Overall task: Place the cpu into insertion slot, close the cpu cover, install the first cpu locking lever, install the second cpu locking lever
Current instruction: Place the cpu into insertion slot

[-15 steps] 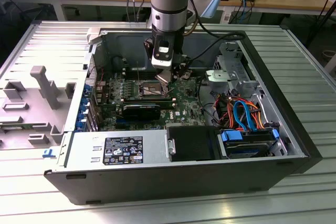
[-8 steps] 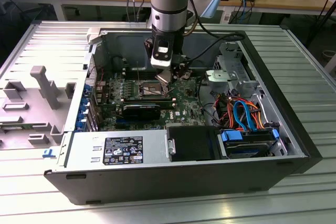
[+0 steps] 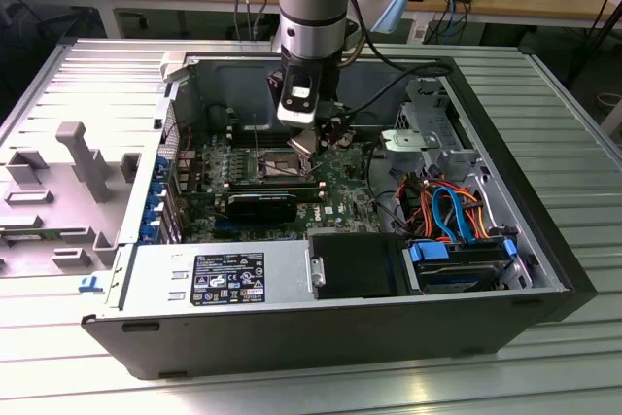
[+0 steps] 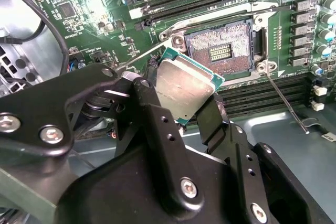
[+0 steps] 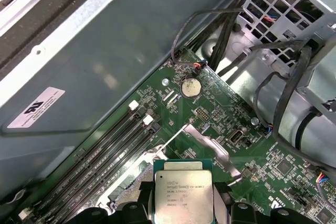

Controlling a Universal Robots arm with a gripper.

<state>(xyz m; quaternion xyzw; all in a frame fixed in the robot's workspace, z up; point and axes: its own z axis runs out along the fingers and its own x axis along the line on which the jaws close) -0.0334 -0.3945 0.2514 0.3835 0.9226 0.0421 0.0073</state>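
Cpu [image 4: 184,90] is pinched by its edges in our tool [image 4: 179,99], tilted just above the board and apart from the insertion slot [image 4: 220,51], which lies bare beyond it. We judge seating, covering and latching undone, with a locking lever [image 4: 286,101] swung loose.

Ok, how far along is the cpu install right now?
Nothing looks seated yet. In hand: the gripper is clamped on the cpu, close to the open insertion slot, which lies bare with no chip in it. Left: seating the chip, covering it and latching; one thin locking lever sticks out unlatched from a socket corner.
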